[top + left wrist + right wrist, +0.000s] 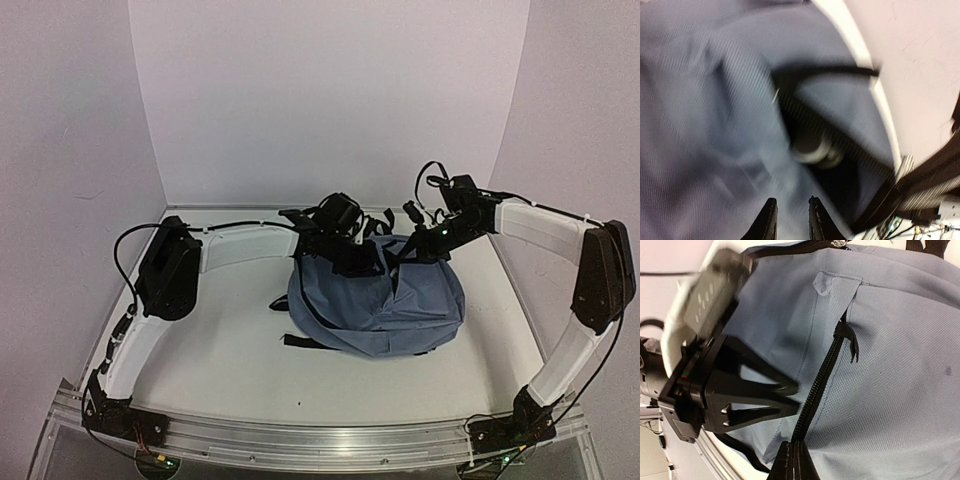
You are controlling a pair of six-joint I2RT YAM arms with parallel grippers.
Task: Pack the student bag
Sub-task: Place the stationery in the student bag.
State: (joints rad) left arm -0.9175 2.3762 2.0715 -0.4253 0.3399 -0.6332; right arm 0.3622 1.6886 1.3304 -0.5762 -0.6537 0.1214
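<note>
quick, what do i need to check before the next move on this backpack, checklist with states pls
1. right gripper shut on the zip edge of the soft blue-grey fabric backpack: ok
2. left gripper jaws slightly apart, nothing between: ok
3. backpack gapes open under the left gripper: ok
4. rounded grey item inside it fully seated: cannot tell, view blurred
5. black strap lies flat on the white table, apart from both arms: ok
</note>
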